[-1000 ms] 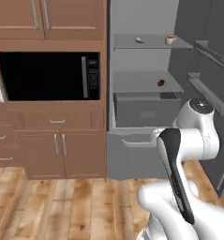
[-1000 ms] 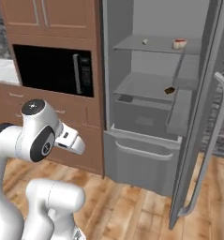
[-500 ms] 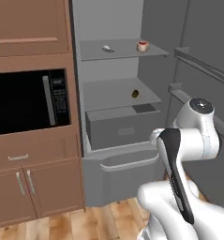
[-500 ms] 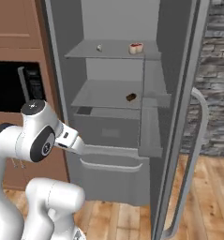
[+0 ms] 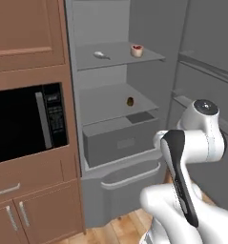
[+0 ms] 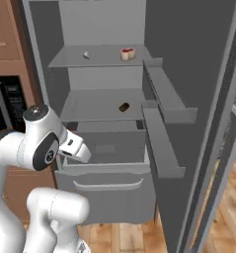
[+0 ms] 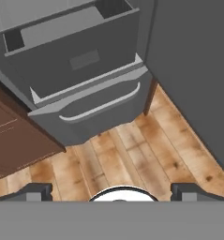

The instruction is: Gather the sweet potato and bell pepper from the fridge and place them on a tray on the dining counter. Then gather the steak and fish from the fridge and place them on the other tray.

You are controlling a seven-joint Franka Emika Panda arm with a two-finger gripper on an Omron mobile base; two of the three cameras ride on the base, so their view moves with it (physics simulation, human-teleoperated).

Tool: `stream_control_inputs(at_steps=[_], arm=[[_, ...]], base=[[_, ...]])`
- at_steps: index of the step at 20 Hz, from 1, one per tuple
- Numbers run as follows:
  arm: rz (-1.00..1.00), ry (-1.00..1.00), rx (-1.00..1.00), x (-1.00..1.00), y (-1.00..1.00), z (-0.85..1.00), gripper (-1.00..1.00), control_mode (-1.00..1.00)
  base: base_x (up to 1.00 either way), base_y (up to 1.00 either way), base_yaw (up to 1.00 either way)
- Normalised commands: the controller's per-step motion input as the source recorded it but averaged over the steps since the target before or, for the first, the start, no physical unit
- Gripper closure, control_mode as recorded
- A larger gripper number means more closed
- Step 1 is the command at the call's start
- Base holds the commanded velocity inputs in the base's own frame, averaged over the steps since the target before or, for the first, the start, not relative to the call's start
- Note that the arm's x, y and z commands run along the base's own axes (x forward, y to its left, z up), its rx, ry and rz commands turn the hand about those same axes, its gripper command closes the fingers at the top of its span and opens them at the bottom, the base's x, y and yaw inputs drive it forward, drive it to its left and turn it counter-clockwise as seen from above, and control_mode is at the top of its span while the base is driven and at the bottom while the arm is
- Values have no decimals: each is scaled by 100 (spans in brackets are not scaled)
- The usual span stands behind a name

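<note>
Fridge (image 5: 134, 62) stands open, door (image 6: 198, 99) swung wide to the right w/ its shelves bare. Left of the fridge: wood cabinets (image 5: 27, 33) w/ a black microwave (image 5: 25, 124) set in. At the fridge's bottom, the freezer drawer (image 7: 99, 101) w/ a curved handle; just above it a grey crisper drawer (image 5: 120, 138), pulled out a bit. White arm (image 5: 191, 157) folded up in front of the fridge's lower part, wrist aimed down at the wood floor (image 7: 132, 150) before the freezer drawer. End effector (image 7: 112, 191) hangs over that floor, fingers (image 7: 36, 191) far apart, nothing between them. Inside the fridge, top shelf: steak (image 5: 136, 50), red and pale, toward the right; fish (image 5: 101, 55), small and grey, near it on the left. Middle shelf of the fridge: one small dark brownish item (image 5: 130, 101) — can't tell which veg it is.
</note>
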Motion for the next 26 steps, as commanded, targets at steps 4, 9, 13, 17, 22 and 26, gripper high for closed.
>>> stream_control_inputs(at_steps=[4, 9, 13, 17, 22, 26], arm=[[0, 0, 0, 0, 0, 0, -100, 100], [0, 0, 0, 0, 0, 0, -100, 100], [0, 0, 0, 0, 0, 0, -100, 100], [0, 0, 0, 0, 0, 0, -100, 100], [0, 0, 0, 0, 0, 0, -100, 100], [0, 0, 0, 0, 0, 0, -100, 100]], base=[[57, 53, -27], [61, 56, -25], [63, 39, -20], [81, 1, -8], [84, -7, 0], [65, -37, 1]])
